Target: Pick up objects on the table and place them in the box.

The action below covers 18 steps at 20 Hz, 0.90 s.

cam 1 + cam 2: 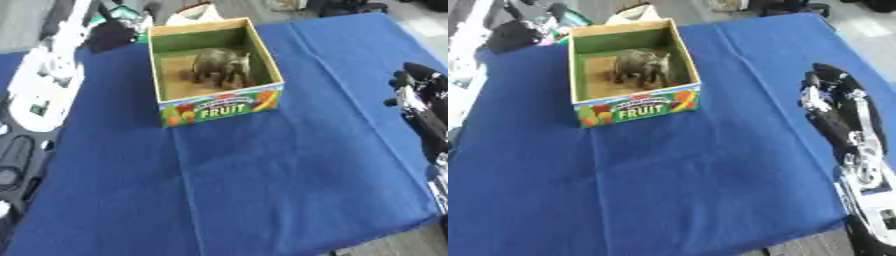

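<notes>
fingers on your right hand look loosely curled and hold nothing out at the table's right edge, while the toy elephant stands inside the fruit box, so i judge placing done and you need only withdraw.

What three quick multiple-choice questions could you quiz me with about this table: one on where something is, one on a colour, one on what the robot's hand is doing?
1. Where is the grey toy animal?
A. On the cloth beside the box
B. Inside the box
C. In the robot's hand

2. What colour is the cloth on the table?
A. Blue
B. Red
C. White

3. What is the right hand holding?
A. The box
B. The toy animal
C. Nothing

Answers: 1 B, the animal stands within the walls of the box. 2 A, the cloth is blue all over. 3 C, the hand hangs at the right edge, away from the box, with nothing in it.
</notes>
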### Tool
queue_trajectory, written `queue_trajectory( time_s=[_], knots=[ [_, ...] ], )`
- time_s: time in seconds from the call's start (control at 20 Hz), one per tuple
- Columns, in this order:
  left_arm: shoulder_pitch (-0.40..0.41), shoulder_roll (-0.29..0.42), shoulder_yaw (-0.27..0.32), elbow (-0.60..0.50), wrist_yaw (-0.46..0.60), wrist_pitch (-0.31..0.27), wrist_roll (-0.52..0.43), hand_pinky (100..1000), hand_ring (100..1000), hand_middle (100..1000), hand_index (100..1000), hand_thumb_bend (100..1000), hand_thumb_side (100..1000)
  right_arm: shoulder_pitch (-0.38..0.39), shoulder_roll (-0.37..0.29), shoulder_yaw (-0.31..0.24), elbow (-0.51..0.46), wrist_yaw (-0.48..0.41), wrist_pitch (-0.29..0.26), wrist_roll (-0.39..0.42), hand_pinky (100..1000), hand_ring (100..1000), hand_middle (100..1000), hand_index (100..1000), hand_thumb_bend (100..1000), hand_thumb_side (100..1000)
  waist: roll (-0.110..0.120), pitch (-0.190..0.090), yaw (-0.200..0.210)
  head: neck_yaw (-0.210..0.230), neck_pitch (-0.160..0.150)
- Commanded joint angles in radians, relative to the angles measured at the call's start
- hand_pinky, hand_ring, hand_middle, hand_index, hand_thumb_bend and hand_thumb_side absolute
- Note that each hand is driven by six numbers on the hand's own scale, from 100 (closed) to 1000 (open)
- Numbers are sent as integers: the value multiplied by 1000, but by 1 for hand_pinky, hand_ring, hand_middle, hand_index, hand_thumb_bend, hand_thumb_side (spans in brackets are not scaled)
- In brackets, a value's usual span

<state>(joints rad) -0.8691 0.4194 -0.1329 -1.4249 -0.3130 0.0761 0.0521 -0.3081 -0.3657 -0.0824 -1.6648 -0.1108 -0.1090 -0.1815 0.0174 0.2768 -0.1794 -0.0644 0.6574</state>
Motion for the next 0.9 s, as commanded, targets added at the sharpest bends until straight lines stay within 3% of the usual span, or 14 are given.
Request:
queue_trajectory(
  time_s=[0.05, 0.2, 0.4, 0.65, 0.9],
  knots=[
    [69, 94, 25, -180, 173, 25, 56, 487, 654, 578, 641, 444, 540, 0, -25, -23, -19, 6, -3, -19, 560, 748, 692, 796, 100, 348, -7, -17, 15, -13, 1],
    [177, 114, 58, -302, 238, 42, 95, 483, 654, 578, 640, 446, 542, 11, -21, -33, -22, 7, -5, -32, 559, 747, 690, 796, 100, 350, -13, -15, 41, -10, 1],
    [291, 69, 109, -395, 283, 54, 154, 471, 643, 570, 633, 442, 552, 25, -19, -43, -29, 7, -7, -45, 559, 747, 690, 795, 100, 349, -25, -14, 85, -1, 2],
    [396, 11, 142, -428, 310, 60, 197, 460, 634, 563, 632, 434, 582, 25, -17, -50, -42, 9, -7, -57, 559, 747, 689, 795, 100, 349, -29, -9, 114, 19, 2],
    [446, -25, 160, -426, 325, 62, 224, 453, 626, 556, 626, 431, 593, 27, -10, -54, -49, 10, -5, -64, 559, 747, 689, 795, 100, 350, -34, -7, 124, 35, 7]
  ],
)
